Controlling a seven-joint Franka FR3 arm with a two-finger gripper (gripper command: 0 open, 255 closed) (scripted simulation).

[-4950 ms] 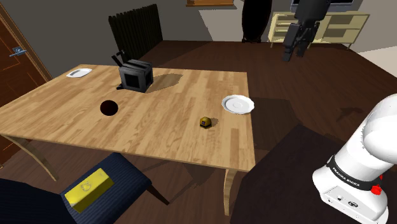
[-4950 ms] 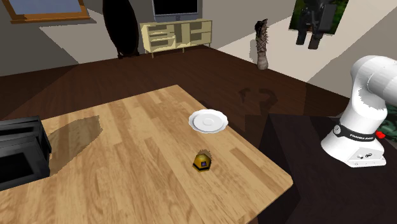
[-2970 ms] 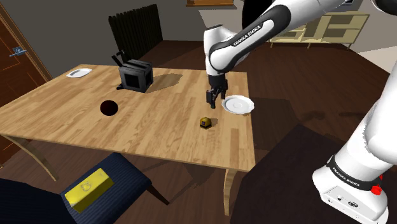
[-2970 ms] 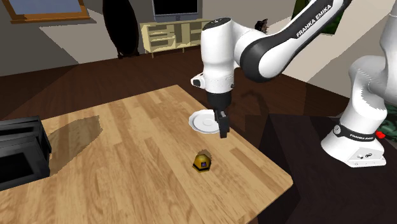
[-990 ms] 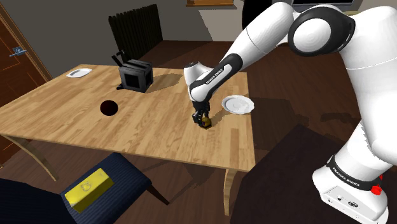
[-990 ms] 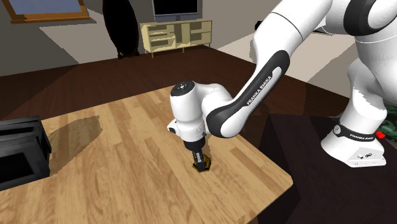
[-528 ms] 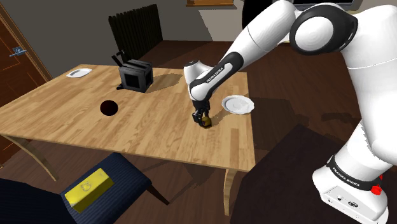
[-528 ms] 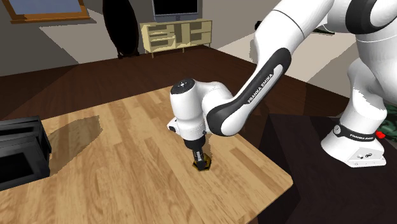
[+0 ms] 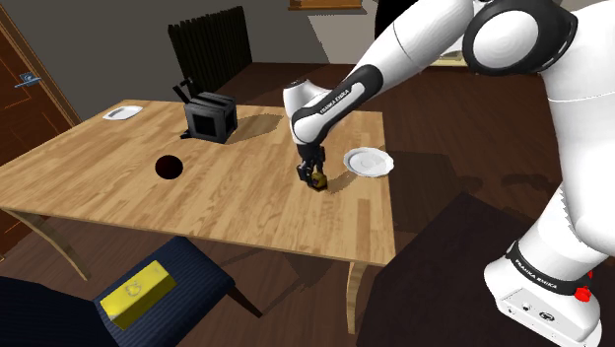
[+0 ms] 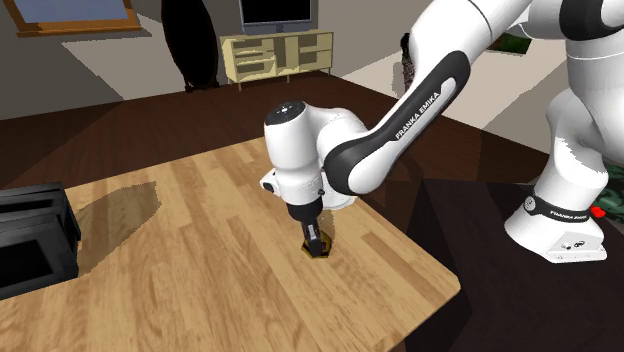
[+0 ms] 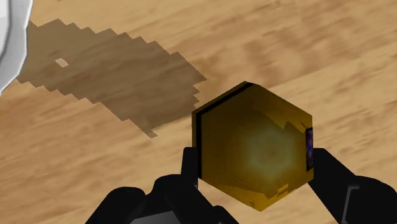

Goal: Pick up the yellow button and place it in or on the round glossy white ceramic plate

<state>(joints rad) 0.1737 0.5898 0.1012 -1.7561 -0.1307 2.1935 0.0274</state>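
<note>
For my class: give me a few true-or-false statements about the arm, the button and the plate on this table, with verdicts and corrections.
1. The gripper is shut on the button. True.
2. The button lies on the plate. False: the plate is bare, and the button is between the fingers, beside the plate.
3. A black toaster stands on the table. True.
4. The plate sits on the floor. False: it sits on the table, near the edge.
</note>
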